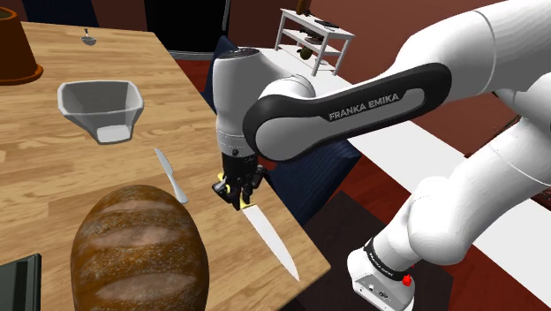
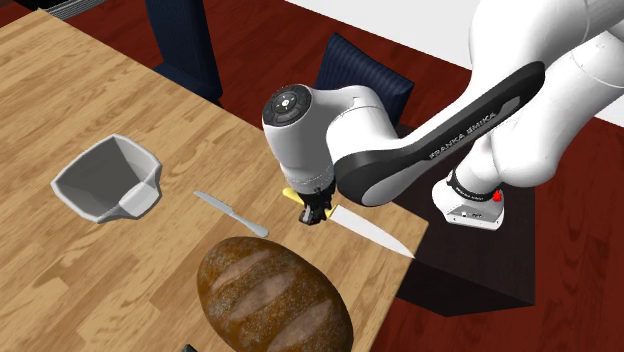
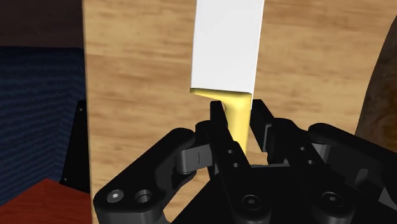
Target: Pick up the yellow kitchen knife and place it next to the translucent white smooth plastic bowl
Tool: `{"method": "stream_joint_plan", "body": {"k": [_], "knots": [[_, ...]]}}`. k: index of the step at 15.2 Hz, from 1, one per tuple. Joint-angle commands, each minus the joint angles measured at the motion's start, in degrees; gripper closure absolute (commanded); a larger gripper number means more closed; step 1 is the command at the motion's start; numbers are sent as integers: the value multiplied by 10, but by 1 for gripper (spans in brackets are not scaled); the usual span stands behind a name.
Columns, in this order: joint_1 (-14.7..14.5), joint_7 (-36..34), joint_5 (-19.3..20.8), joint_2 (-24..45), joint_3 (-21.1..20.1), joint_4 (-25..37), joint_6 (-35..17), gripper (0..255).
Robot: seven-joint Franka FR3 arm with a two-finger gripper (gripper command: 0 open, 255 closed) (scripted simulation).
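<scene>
grasp made on the knife, lift not yet begun

gripper (image 1: 238, 190) stands upright over the table (image 1: 53, 177), pointing straight down on the handle end of the yellow knife (image 1: 269, 234). in the wrist view the 2 black fingers (image 3: 218, 118) stand close together and clasp the yellow handle between them. a thin sliver of wood shows beside the handle where it narrows, so i judge the hold to be light rather than deep. the white blade (image 3: 228, 44) runs straight away from the gripper.

knife position: flat along the table edge nearest the stand, tip close to the corner, handle under the hand. no gap shows under the blade in the second exterior view, so i judge it is not off the wood.

bowl (image 1: 84, 110): pale grey-white, squarish, well apart from the knife, toward the shoulder view's upper left. a small grey knife (image 1: 169, 175) lies between the 2. a bread loaf (image 1: 137, 252) sits near the route, at the shoulder view's lower left.

step in hand: the grasp, at its end.

next move calls for:
- a straight lift, high enough to clear the small grey knife and the loaf
- a carry across to bare wood just beside the bowl
- lowering with the blade flat, short of the bowl's wall

risk: held at 1 end, the long blade may droop or twist in the grip.
</scene>
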State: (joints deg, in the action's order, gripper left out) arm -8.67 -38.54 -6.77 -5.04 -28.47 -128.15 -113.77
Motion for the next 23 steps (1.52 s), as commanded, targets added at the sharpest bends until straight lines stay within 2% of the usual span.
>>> {"method": "stream_joint_plan", "body": {"k": [1,23], "knots": [[0,2,-4,-10,1,8,17,255],[4,6,-14,-55,16,137,188,255]]}}
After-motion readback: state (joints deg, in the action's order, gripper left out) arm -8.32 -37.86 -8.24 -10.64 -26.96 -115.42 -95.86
